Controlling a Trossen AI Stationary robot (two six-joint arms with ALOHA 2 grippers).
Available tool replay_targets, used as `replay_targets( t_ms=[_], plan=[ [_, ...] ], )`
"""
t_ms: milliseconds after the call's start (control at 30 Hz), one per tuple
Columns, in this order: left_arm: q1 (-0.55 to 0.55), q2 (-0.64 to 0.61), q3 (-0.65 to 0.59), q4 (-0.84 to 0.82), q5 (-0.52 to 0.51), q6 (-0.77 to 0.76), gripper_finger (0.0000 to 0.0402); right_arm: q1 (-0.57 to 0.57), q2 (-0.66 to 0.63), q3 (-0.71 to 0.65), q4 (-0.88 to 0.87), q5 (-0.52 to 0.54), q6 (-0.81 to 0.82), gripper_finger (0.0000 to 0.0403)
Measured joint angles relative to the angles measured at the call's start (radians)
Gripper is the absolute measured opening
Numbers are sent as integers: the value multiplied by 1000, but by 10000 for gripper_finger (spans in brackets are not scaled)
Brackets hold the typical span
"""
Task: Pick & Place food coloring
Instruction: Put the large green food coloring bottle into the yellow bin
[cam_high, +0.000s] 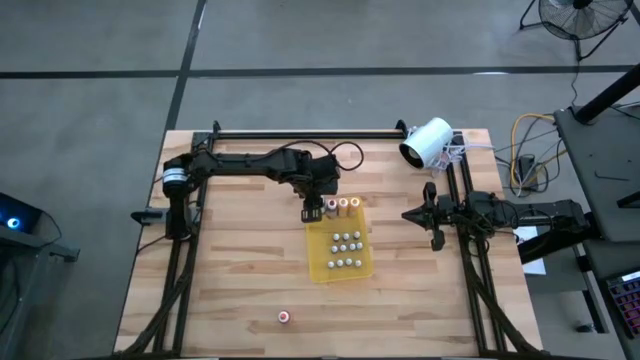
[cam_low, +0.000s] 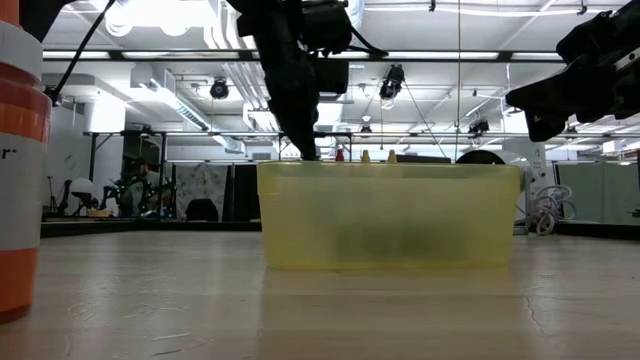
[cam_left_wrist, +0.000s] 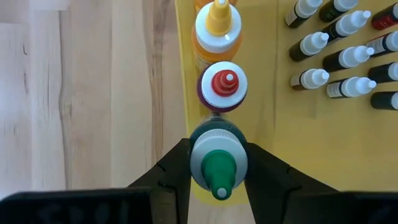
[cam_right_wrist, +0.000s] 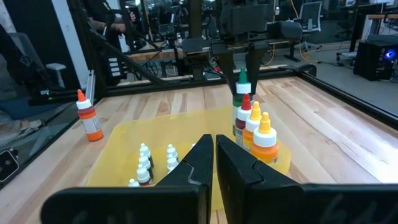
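A yellow tray (cam_high: 340, 262) lies mid-table. Along its far edge stands a row of taller food coloring bottles: a green-tipped one (cam_left_wrist: 217, 165), a red-tipped one (cam_left_wrist: 222, 86) and two yellow-tipped ones (cam_left_wrist: 217, 28). Several small white-capped bottles (cam_left_wrist: 339, 53) stand upright on the tray floor. My left gripper (cam_high: 312, 210) reaches down at the tray's far left corner and is shut on the green-tipped bottle. At the table's right side my right gripper (cam_right_wrist: 214, 163) hangs level, shut and holding nothing. My left gripper pinches the green-tipped bottle between its two fingers at the white cap's two sides (cam_left_wrist: 198, 163), just under the green tip. The fingers (cam_left_wrist: 177, 183) come steeply from above. The bottle is upright at the end of the row. Its base is hidden by its own cap.
A white cylinder-shaped device (cam_high: 428, 142) lies at the far right. A lone orange-banded bottle (cam_high: 285, 317) stands near the table's front edge, close to the low camera. Bare wood (cam_high: 240, 270) spreads left of the tray and in front of it.
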Motion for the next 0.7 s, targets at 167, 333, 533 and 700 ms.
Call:
replay_targets(
  t_ms=[167,333,533,700],
  plan=[
    [0,0,0,5,4,-1,97,0,0,0,0,0,0,13],
    [0,0,0,9,5,-1,97,0,0,0,0,0,0,13],
    [0,-1,-22,33,11,-3,97,0,0,0,0,0,0,13],
    [0,-1,-55,41,12,-5,97,0,0,0,0,0,0,13]
  ],
)
